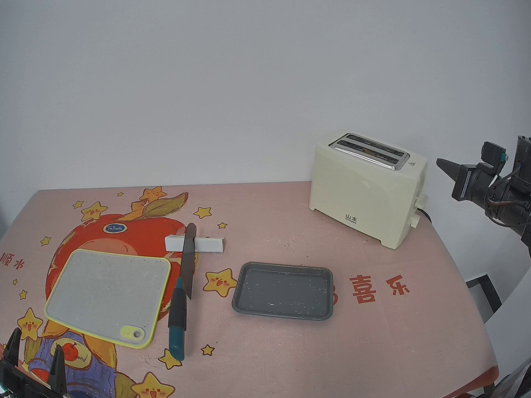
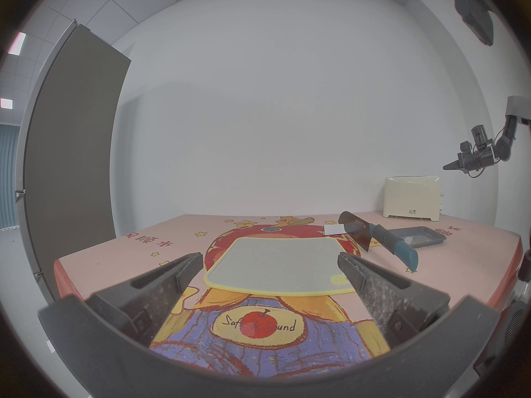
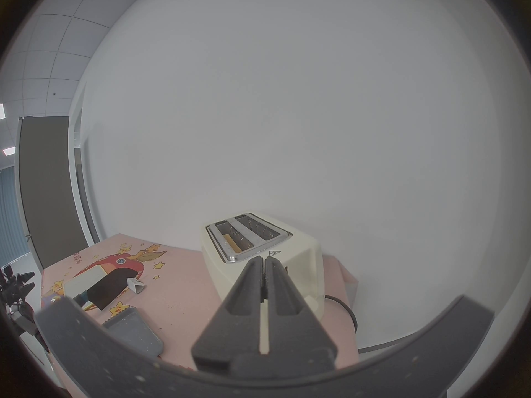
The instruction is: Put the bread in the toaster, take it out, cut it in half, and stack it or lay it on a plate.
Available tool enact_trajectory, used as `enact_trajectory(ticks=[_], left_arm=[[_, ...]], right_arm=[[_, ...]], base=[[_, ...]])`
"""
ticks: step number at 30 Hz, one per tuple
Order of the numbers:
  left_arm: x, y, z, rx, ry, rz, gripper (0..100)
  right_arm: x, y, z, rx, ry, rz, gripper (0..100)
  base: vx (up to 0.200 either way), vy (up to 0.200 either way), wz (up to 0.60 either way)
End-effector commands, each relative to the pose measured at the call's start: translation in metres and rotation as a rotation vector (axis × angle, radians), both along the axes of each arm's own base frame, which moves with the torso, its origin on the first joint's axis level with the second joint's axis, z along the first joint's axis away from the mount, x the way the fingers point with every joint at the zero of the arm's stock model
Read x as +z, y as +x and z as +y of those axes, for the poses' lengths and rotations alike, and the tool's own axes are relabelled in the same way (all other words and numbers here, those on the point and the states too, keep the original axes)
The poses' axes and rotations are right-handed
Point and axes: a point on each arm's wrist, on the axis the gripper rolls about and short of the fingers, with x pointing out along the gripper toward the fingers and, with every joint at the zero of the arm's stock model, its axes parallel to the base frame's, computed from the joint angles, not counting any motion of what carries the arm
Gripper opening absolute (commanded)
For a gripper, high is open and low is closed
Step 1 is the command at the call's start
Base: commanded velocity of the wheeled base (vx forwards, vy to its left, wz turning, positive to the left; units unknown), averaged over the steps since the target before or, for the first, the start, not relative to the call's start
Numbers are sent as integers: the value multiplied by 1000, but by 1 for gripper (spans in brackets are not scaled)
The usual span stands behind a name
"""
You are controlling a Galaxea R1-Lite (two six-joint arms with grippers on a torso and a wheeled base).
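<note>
**Tabletop [image 1: 310,233]:** covered by a pink cloth with a cartoon apple and stars.

**Toaster [image 1: 365,194]:** cream, two slots, standing at the far right of the tabletop near the wall. Its long axis runs roughly left to right and is turned slightly. The slots face up, and the lever end and cord are on the right.

**Bread [image 3: 233,243]:** a tan slice sunk upright in one toaster slot, with only its upper edge showing. Its long axis lies along the slot.

**Plate [image 1: 282,291]:** a dark grey, shallow rectangle with its long axis left to right. It sits in front of the toaster toward the middle of the tabletop, and crumbs are scattered inside.

**Knife [image 1: 187,283]:** between the plate and the cutting board, with its long axis running near to far. The dark blade points toward the wall and is propped on a block, and the teal handle points toward the robot.

**Block [image 1: 207,244]:** small and white, lying crosswise under the blade.

**Cutting board [image 1: 108,294]:** grey with a yellow-green rim, flat on the left of the tabletop just beside the knife. Its handle hole is at the near right corner.

**Left end effector [image 2: 269,261]:** low at the near left edge of the tabletop, in front of the cutting board. Its fingers are spread wide and hold nothing.

**Right end effector [image 1: 445,165]:** raised in the air to the right of the toaster, apart from it and pointing toward it. Its fingers [image 3: 249,288] are pressed together with nothing between them.
</note>
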Motion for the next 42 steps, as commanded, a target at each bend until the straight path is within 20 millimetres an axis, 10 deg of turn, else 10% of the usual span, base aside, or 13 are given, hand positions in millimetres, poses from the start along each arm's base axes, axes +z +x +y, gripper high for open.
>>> enact_trajectory(ticks=[1,42], left_arm=[[-5,1,0,-1,0,9,100],[-5,1,0,1,0,9,100]], right_arm=[[2,-1,0,0,0,-9,0],[-6,-25,0,17,-23,10,0]], base=[[0,0,0],[0,0,0]])
